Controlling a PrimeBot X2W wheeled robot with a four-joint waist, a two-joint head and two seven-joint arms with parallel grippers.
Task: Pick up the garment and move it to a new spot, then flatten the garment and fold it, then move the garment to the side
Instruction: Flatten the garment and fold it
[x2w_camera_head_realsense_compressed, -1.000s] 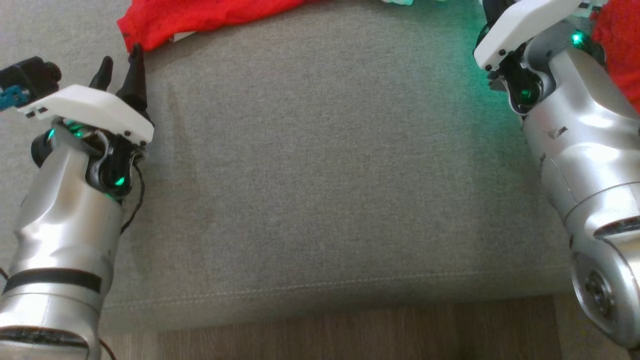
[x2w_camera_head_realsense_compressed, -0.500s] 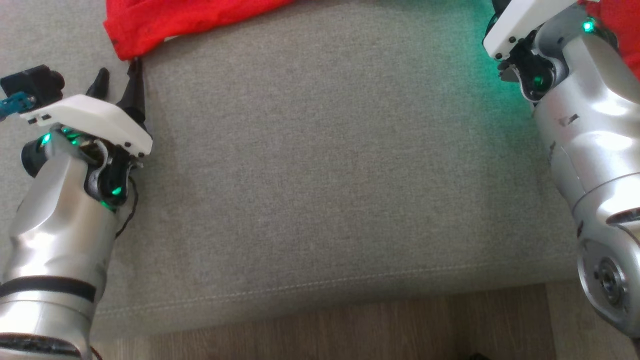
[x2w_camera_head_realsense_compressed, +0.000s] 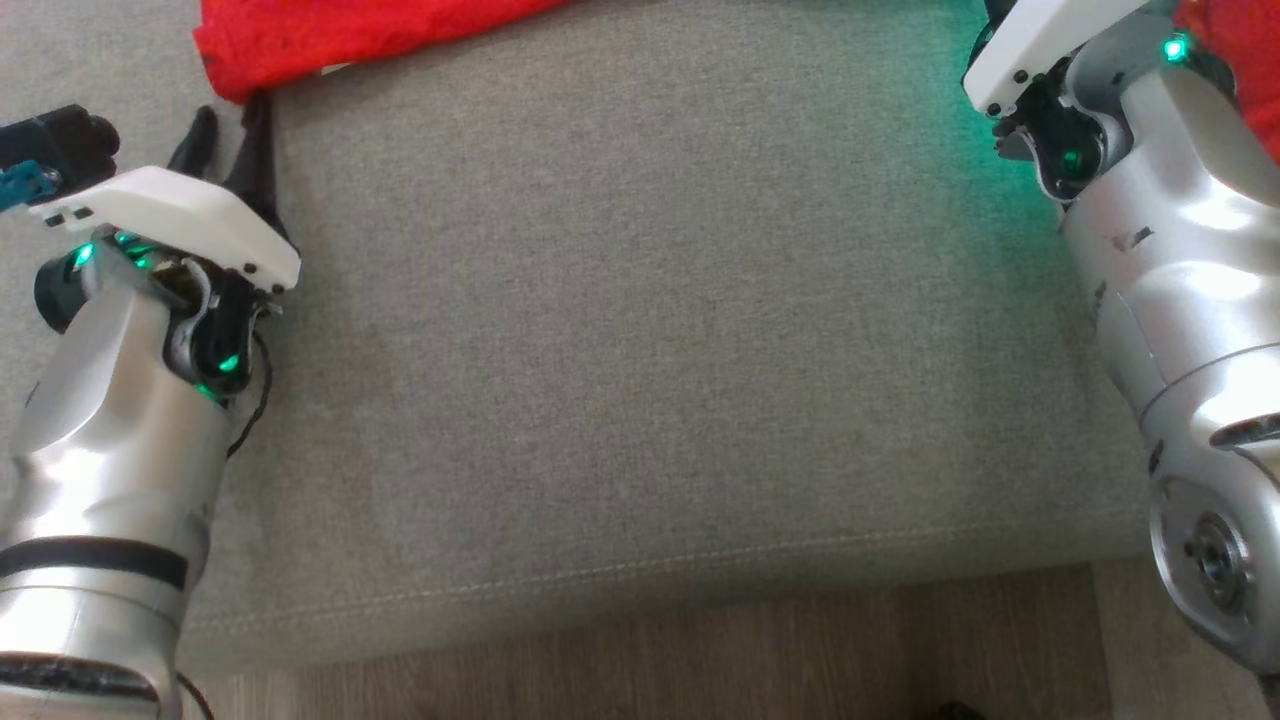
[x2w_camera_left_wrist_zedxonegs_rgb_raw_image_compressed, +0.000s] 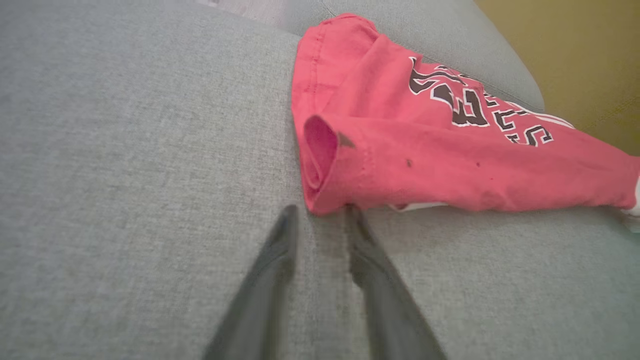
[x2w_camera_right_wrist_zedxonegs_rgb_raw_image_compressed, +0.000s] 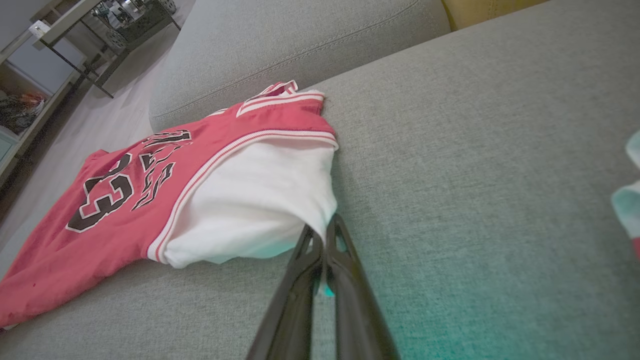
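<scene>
From the head view, just the near hem of the red jersey with black lettering and white striped trim (x2w_camera_head_realsense_compressed: 330, 35) shows, at the far left of the grey fabric sofa cushion (x2w_camera_head_realsense_compressed: 640, 330). The top edge cuts off the rest of it. A patch of red cloth (x2w_camera_head_realsense_compressed: 1238, 70) sits at the far right behind the right arm (x2w_camera_head_realsense_compressed: 1170, 250); that view does not tell whether it is the same garment.

The left wrist view shows the red jersey (x2w_camera_left_wrist_zedxonegs_rgb_raw_image_compressed: 425, 150) lying rumpled, its lettering partly folded under and hard to read. The right wrist view shows its white inside (x2w_camera_right_wrist_zedxonegs_rgb_raw_image_compressed: 250, 200) turned out and raised off the cushion.

The left gripper (x2w_camera_left_wrist_zedxonegs_rgb_raw_image_compressed: 320, 212) has its fingers spread, with bare cushion between them. One fingertip (x2w_camera_left_wrist_zedxonegs_rgb_raw_image_compressed: 354, 214) touches the hem's near corner. The right gripper (x2w_camera_right_wrist_zedxonegs_rgb_raw_image_compressed: 322, 229) has its fingers pressed together, pinching the edge of the white layer; the head view cuts them off.

A strip of wooden floor (x2w_camera_head_realsense_compressed: 700, 650) runs along the near side. Blurred shelving (x2w_camera_right_wrist_zedxonegs_rgb_raw_image_compressed: 45, 55) stands far left in the right wrist view.
</scene>
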